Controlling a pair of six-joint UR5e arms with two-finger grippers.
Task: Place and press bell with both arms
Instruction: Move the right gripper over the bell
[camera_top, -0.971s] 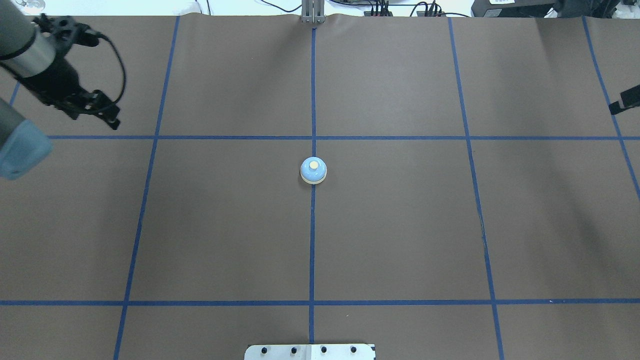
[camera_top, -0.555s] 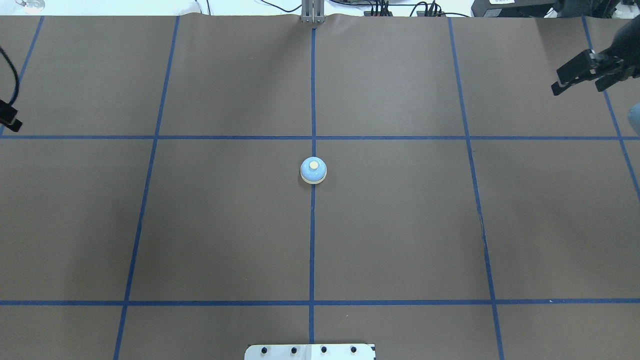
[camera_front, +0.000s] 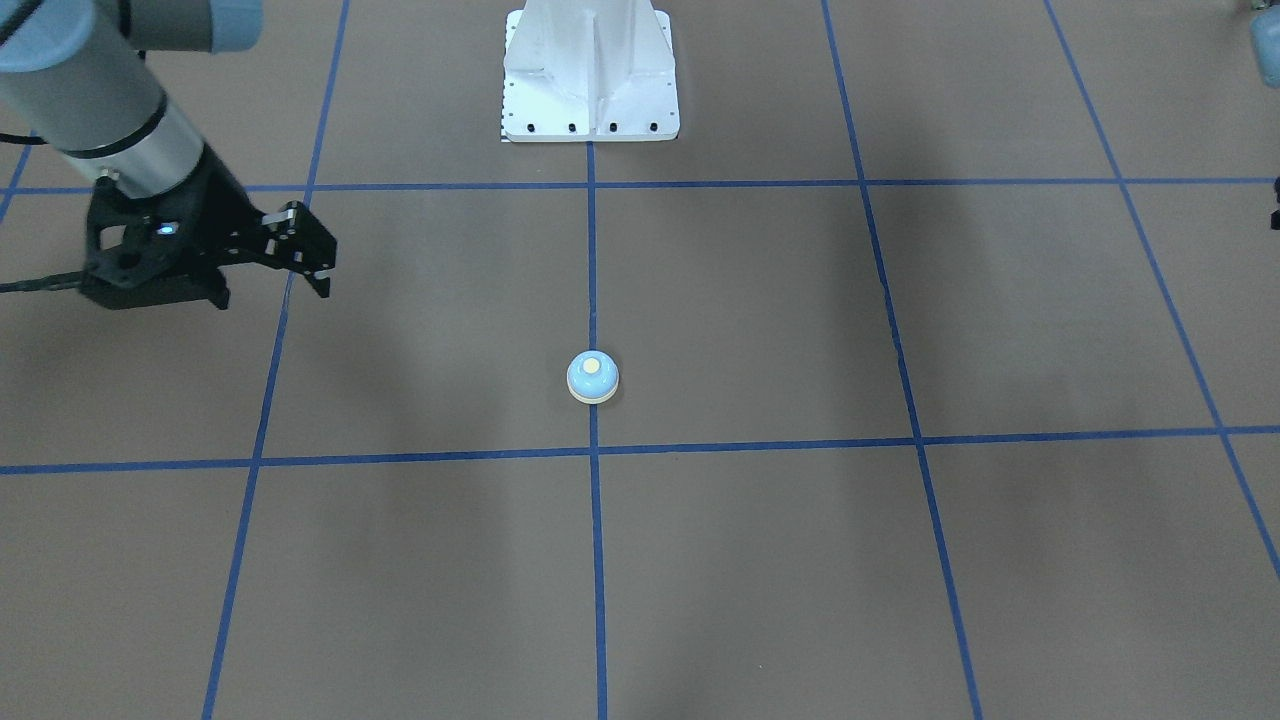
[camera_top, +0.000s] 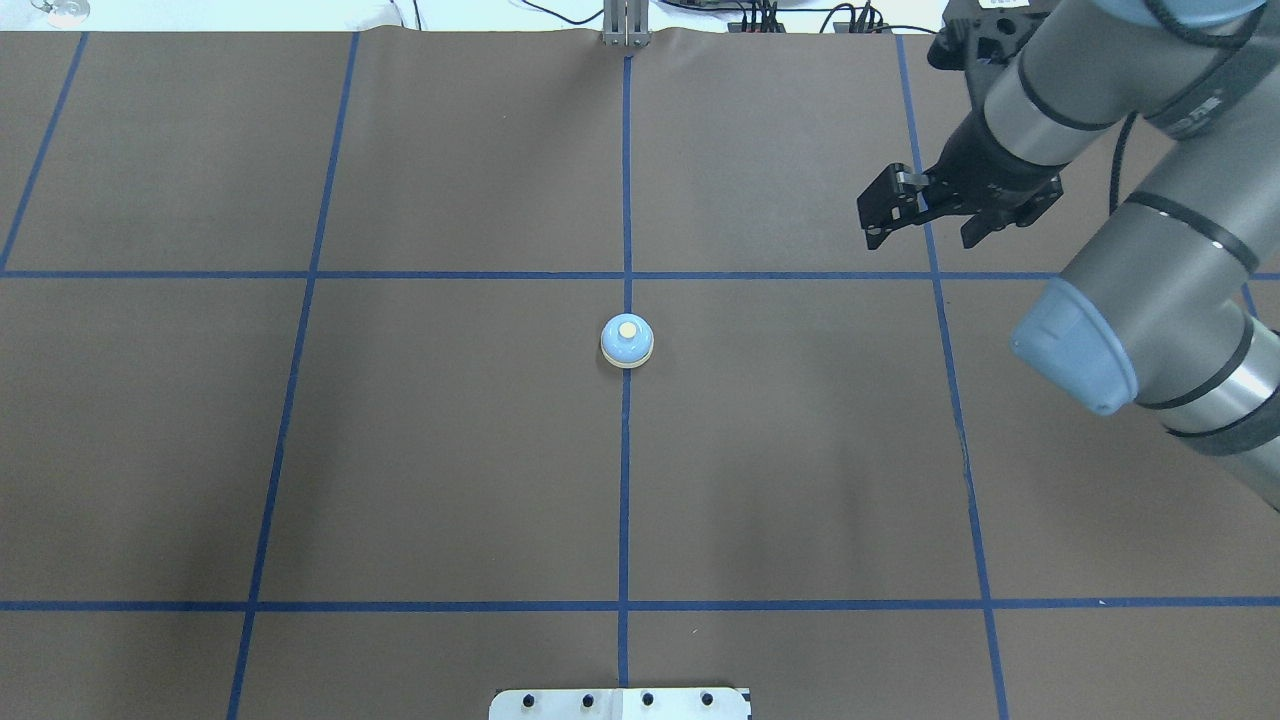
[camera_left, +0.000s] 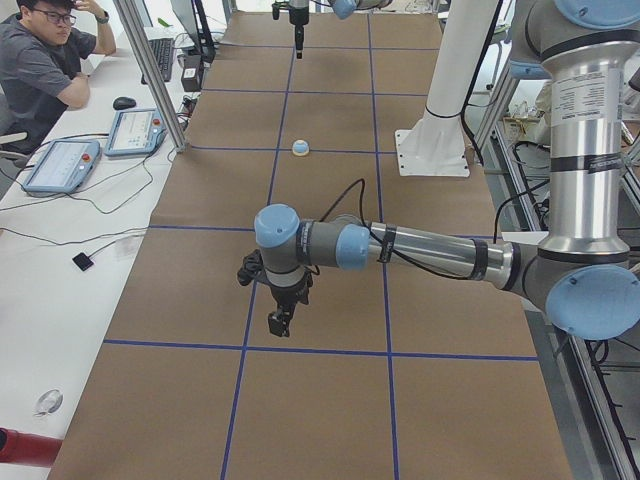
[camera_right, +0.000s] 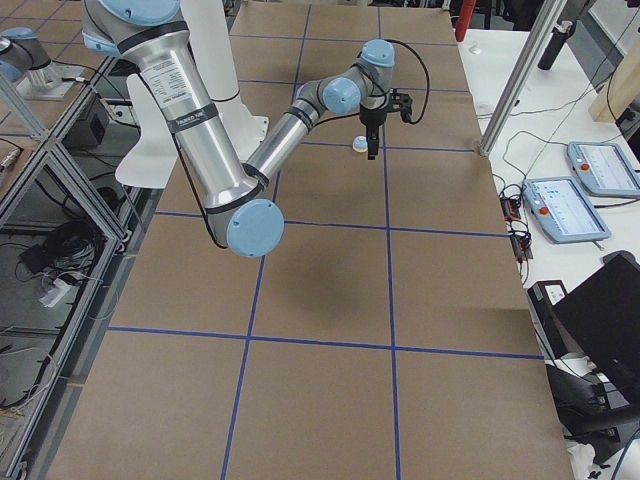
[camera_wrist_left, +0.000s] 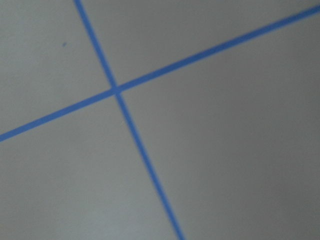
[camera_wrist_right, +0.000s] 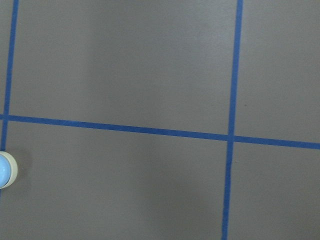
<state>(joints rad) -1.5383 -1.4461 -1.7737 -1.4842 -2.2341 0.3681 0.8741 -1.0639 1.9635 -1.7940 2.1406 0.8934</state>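
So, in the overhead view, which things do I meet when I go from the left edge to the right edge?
bell → right gripper → right arm's light-blue joint cap. The white base plate at the bottom edge lies in line with the bell, so it is left out.

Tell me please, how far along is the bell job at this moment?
Not done yet: the bell stands upright on the blue centre line of the table, with nothing holding it. In hand: the right claw hangs above the table, off to the bell's side, and is open. Left to do: pressing the button; no claw is over it yet. The left claw is far from the bell.
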